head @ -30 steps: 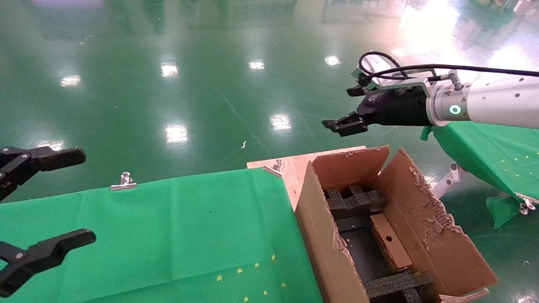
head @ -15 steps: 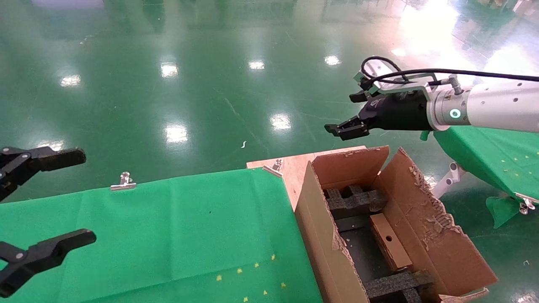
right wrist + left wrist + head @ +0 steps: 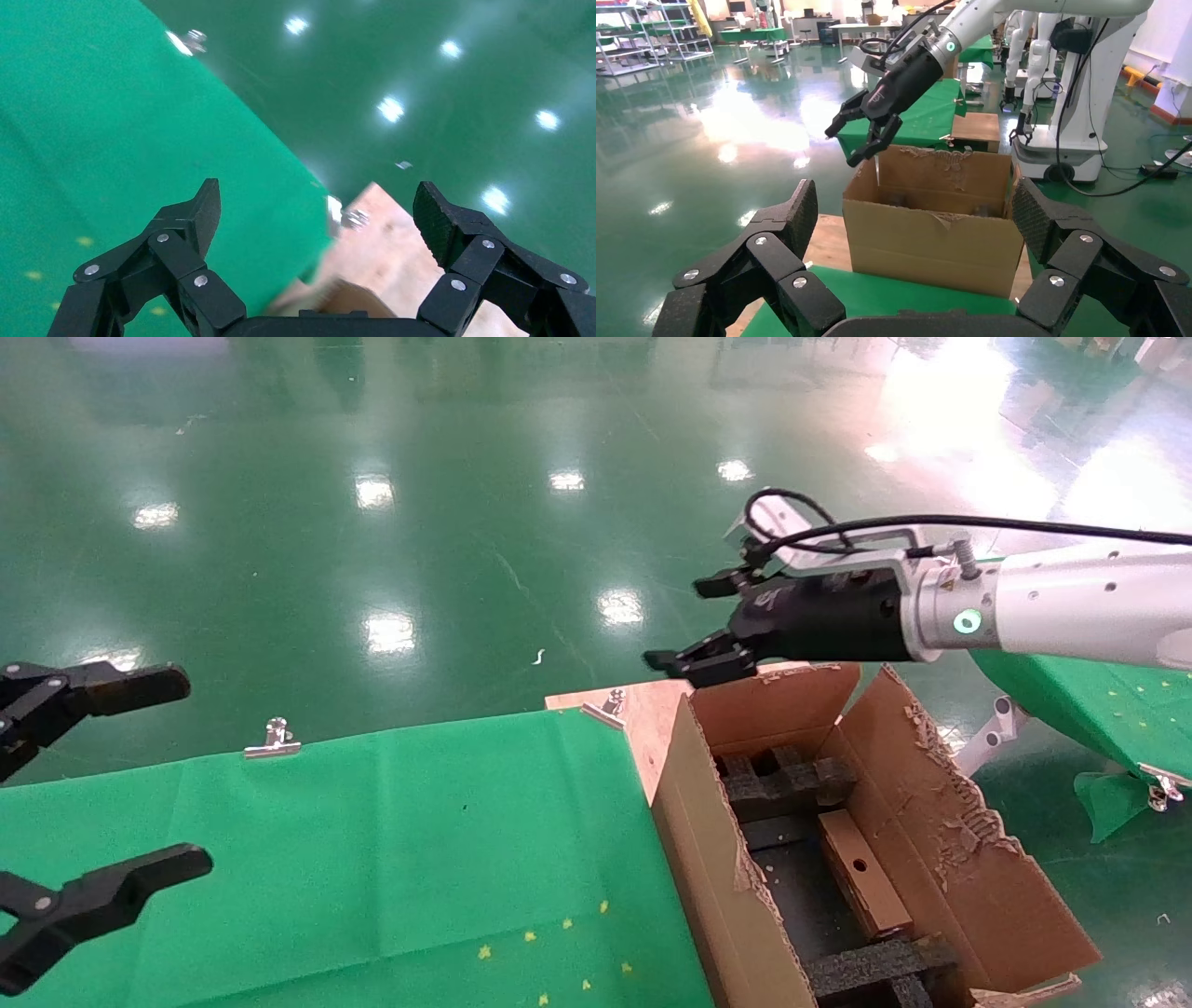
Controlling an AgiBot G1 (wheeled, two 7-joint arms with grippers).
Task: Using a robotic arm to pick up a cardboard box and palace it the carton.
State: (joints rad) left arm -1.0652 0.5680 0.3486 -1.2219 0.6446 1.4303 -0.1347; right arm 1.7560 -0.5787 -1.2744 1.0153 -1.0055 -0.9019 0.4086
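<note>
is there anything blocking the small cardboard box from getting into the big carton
Nothing visible does. The cardboard box already lies inside the carton, between the black foam inserts. The right tool hangs open and empty above the carton's far flap; the left tool sits open over the green cloth.

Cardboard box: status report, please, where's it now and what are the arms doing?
Cardboard box lying inside the carton, between foam inserts. Right end effector open, empty, above the carton's far flap. Left end effector open, parked over green table. Nothing in the way.

Bright overhead glare on floor (image 3: 391, 631)
</note>
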